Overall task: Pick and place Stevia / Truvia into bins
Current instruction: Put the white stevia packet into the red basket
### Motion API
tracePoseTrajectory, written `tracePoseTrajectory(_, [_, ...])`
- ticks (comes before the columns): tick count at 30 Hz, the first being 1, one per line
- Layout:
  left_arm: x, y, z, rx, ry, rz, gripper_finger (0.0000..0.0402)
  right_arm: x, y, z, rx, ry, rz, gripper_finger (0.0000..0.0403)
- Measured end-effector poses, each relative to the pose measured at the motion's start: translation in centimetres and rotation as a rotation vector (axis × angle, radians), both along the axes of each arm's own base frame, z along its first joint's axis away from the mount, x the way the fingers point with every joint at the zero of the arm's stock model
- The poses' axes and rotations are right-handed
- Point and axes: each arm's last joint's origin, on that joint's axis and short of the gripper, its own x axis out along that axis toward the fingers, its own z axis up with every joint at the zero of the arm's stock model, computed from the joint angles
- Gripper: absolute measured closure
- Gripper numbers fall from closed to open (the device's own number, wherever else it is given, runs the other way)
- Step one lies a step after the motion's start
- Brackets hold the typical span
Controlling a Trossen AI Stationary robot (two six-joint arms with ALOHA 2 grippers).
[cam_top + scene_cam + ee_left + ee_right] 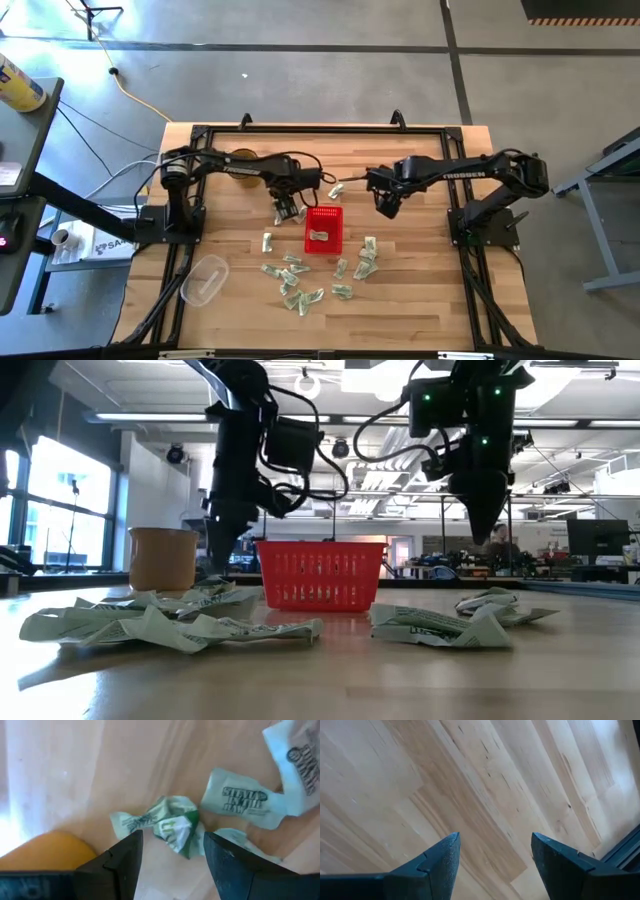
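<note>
**High view: left claw lowered over a crumpled sachet beside the red basket**

From my remote station, I see the left gripper down just left of the red basket, its fingers spread apart around a crumpled green-and-white sachet on the wooden table, not clamped on it. One sachet lies inside the basket; most sachets are scattered on the table in front of it. The right gripper hangs above bare wood to the basket's right, fingers apart and holding nothing.
</note>
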Motion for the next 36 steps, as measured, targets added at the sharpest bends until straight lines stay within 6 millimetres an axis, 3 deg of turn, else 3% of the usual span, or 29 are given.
tracePoseTrajectory(8, [0.3,0.1,-0.6,-0.071,-0.028,-0.022,0.0186,0.2,-0.2,0.0,-0.005,-0.023,-0.009,0.0166])
tracePoseTrajectory(19, [0.2,0.3,-0.7,0.009,0.009,-0.033,0.0216,0.5,-0.3,0.1,-0.022,-0.067,-0.035,0.0166])
tracePoseTrajectory(25, [-0.7,0.2,-1.4,0.017,0.073,-0.035,0.0198,0.7,-0.3,0.1,-0.022,-0.088,-0.036,0.0166])
tracePoseTrajectory(31, [-1.3,-0.4,-2.5,-0.112,0.066,-0.023,0.0168,0.8,-0.3,0.1,-0.024,-0.106,-0.054,0.0166])
tracePoseTrajectory(36, [-1.2,-0.6,-2.6,-0.121,0.059,0.004,0.0174,0.9,-0.4,0.1,-0.026,-0.119,-0.054,0.0166])
